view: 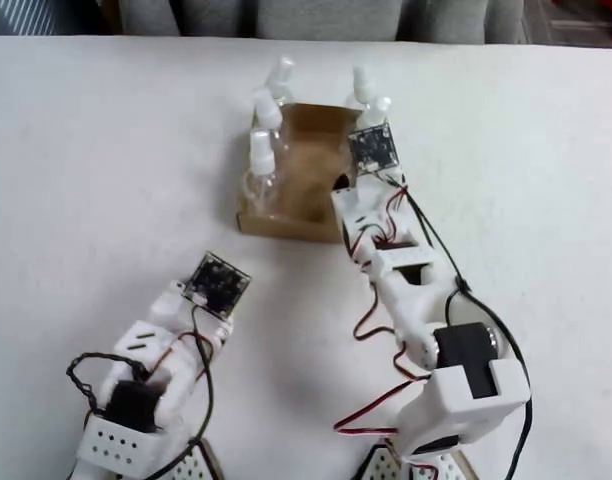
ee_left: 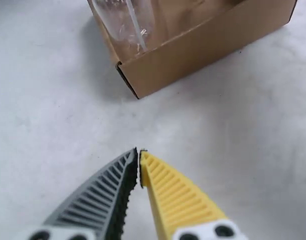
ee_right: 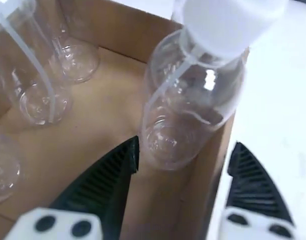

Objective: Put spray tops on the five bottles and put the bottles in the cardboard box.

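Note:
The cardboard box sits at the table's middle back. Several clear bottles with white spray tops stand in it, such as one at its left wall and one at its far right corner. My right gripper is open over the box's right wall, its black fingers on either side of a capped bottle standing inside the corner. My left gripper is shut and holds nothing, low over the table short of the box's near left corner.
The right arm stretches from the front edge to the box. The left arm stays at the front left. White table lies open to the left and right of the box.

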Robot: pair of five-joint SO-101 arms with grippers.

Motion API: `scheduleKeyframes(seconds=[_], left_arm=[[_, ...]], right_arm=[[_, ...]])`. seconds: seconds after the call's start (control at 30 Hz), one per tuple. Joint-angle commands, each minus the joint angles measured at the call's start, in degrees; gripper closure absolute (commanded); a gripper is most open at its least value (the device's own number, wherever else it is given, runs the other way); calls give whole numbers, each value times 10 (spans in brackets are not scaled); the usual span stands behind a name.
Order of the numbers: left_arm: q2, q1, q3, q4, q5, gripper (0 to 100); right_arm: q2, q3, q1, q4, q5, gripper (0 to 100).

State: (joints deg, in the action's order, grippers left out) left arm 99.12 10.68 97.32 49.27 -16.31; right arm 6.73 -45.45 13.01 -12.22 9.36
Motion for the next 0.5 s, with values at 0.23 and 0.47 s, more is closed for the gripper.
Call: scheduleKeyframes(seconds=[0.23,0.47], left_arm=[[2,-6,-1,0,-5,980],[2,-6,-1,-1,-5,980]], right_arm=[[-82,-8,6,-5,2,680],[-157,-50,7,5,2,676]])
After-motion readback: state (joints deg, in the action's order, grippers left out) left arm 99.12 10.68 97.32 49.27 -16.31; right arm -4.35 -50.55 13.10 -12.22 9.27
